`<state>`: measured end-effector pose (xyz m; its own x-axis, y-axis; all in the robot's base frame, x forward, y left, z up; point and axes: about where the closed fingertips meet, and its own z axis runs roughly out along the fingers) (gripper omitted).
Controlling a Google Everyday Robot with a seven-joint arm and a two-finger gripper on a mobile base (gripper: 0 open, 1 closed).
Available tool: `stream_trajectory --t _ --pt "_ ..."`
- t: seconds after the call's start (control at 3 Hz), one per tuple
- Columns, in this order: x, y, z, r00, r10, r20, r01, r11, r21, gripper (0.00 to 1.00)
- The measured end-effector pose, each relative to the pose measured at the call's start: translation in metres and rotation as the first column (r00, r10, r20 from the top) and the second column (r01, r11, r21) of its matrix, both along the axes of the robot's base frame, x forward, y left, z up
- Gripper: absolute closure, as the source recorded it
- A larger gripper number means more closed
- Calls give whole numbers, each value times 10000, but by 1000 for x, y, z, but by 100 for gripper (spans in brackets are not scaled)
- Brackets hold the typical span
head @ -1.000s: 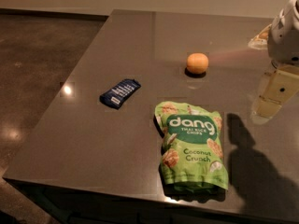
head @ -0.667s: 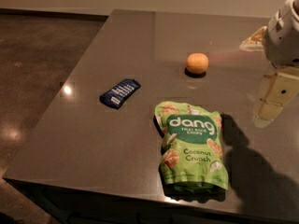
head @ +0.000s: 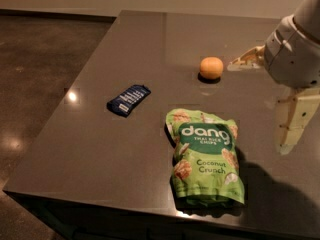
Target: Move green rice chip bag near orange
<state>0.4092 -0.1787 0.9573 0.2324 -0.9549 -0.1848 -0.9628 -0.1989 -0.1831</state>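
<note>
One change: our pale gripper (head: 270,91), jaws apart, has edged left, right of the ungrasped crinkly green rice chip bag (head: 207,156); the round orange fruit (head: 211,67) waits beyond.

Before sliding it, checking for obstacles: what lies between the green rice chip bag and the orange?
Only bare table between green rice chip bag and orange, camera view. The gripper hangs at the picture's right, jaws open.

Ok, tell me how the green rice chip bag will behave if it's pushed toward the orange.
The green rice chip bag looks crinkly and puffed, so it will probably flex and feel light. Lying flat on the smooth table, it should slide rather than tip. The orange may roll if bumped. The gripper hangs open at the view's right edge.
</note>
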Motion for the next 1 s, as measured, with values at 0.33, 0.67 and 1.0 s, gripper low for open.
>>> stream_trajectory --t 0.33,0.67,1.0 --pt "-11 16 -18 9897 1408 244 -1398 9895 -369 0" --pt "-11 17 -18 9897 1408 246 -1398 9895 -369 0" --pt "-16 25 -20 9817 1889 258 -1876 9812 -458 0"
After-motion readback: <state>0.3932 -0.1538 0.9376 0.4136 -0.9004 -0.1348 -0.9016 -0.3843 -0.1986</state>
